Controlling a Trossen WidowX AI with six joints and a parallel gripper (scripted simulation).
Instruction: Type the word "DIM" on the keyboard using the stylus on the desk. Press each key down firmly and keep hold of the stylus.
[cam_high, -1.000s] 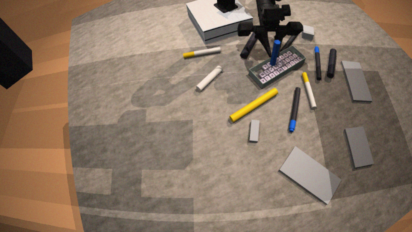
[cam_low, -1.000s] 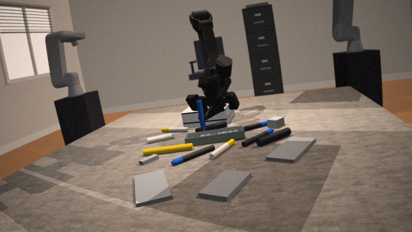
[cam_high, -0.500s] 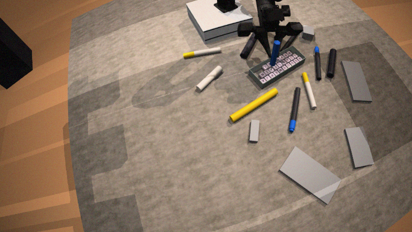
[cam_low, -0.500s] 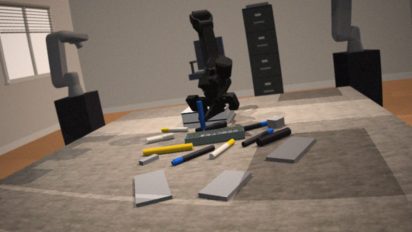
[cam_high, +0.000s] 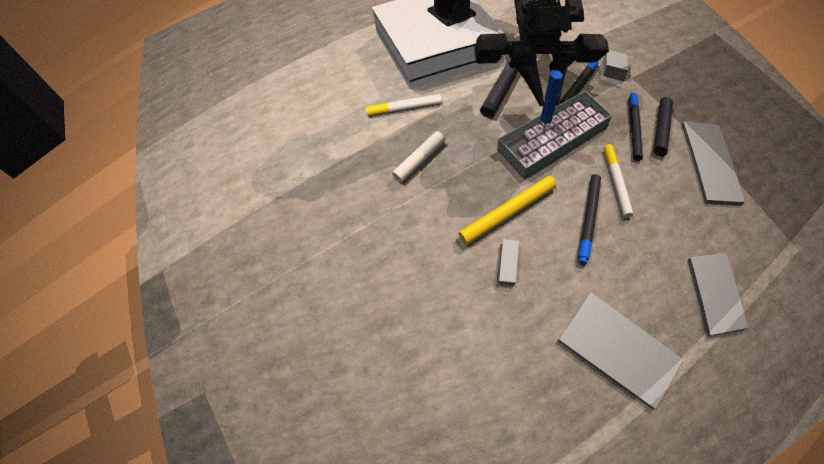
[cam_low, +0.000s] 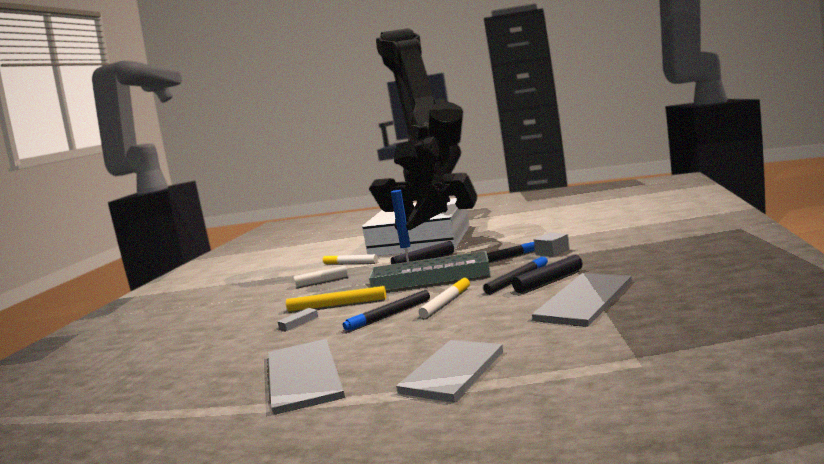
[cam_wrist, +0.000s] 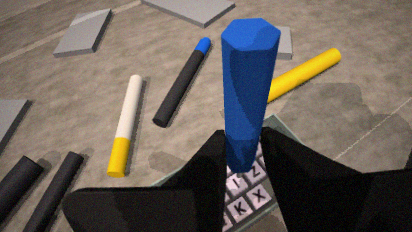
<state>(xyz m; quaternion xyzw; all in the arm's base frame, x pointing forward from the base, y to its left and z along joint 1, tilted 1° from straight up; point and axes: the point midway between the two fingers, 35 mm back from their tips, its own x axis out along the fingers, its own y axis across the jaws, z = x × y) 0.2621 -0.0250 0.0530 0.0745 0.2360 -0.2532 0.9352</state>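
The green keyboard (cam_high: 570, 148) (cam_low: 432, 277) (cam_wrist: 286, 128) has several rows of white letter keys. My gripper (cam_high: 550, 104) (cam_low: 405, 225) (cam_wrist: 242, 136) is over its left part, shut on the blue stylus (cam_high: 552, 92) (cam_low: 400, 216) (cam_wrist: 248, 90). The stylus stands nearly upright, and its thin grey tip points down at the keys. In the wrist view the blue handle's lower end is beside the I key (cam_wrist: 236, 183) and the Z key (cam_wrist: 255, 171), with K and X nearer my fingers. The tip is hidden there, and I cannot tell whether it touches a key.
A yellow rod (cam_high: 507, 210) (cam_low: 336, 298) (cam_wrist: 304, 74), a white rod (cam_high: 418, 156) (cam_low: 321, 277) and several black or white markers lie around the keyboard. Flat grey slabs (cam_high: 619, 348) (cam_low: 304, 371) and a grey cube (cam_high: 616, 63) (cam_low: 551, 244) are farther out. A white box (cam_high: 426, 40) (cam_low: 383, 236) is behind.
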